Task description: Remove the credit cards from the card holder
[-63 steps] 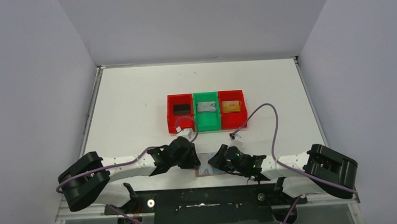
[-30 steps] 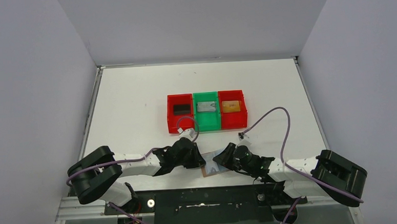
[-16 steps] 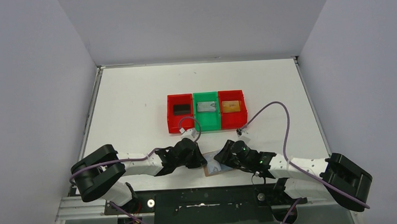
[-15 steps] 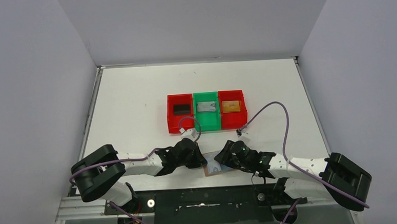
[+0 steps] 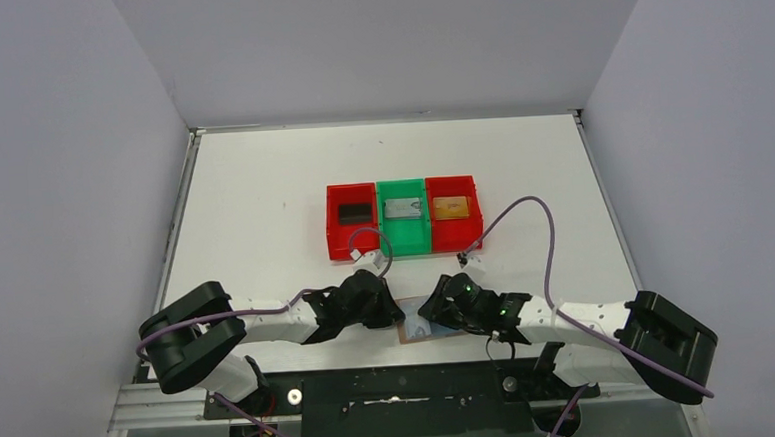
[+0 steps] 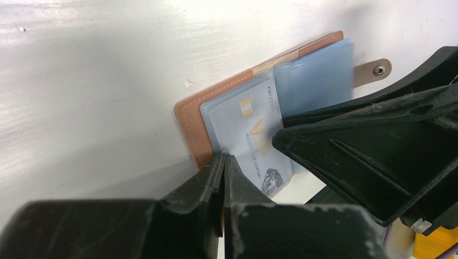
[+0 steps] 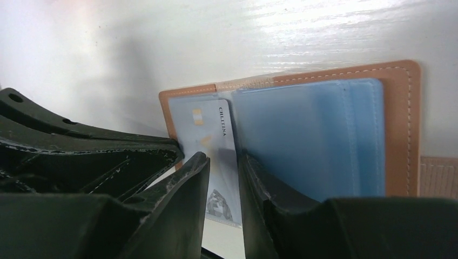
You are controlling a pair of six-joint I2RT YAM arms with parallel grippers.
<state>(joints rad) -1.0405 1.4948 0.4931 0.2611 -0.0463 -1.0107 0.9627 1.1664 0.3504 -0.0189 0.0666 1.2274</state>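
The tan card holder lies open near the table's front edge, between both grippers. In the left wrist view its leather, blue pockets and strap tab show, with a pale credit card in the left half. My left gripper is shut, its tips on that half's near edge. My right gripper stands narrowly open over the same card, which shows through the gap. Black, silver and gold cards lie in the bins.
A red bin, a green bin and a second red bin stand in a row mid-table, beyond the grippers. White walls close the table on three sides. Purple cables loop over both arms.
My left gripper has closed its small gap and rests at the card holder's edge. The right arm has shifted a little, its gripper staying over the pale card.
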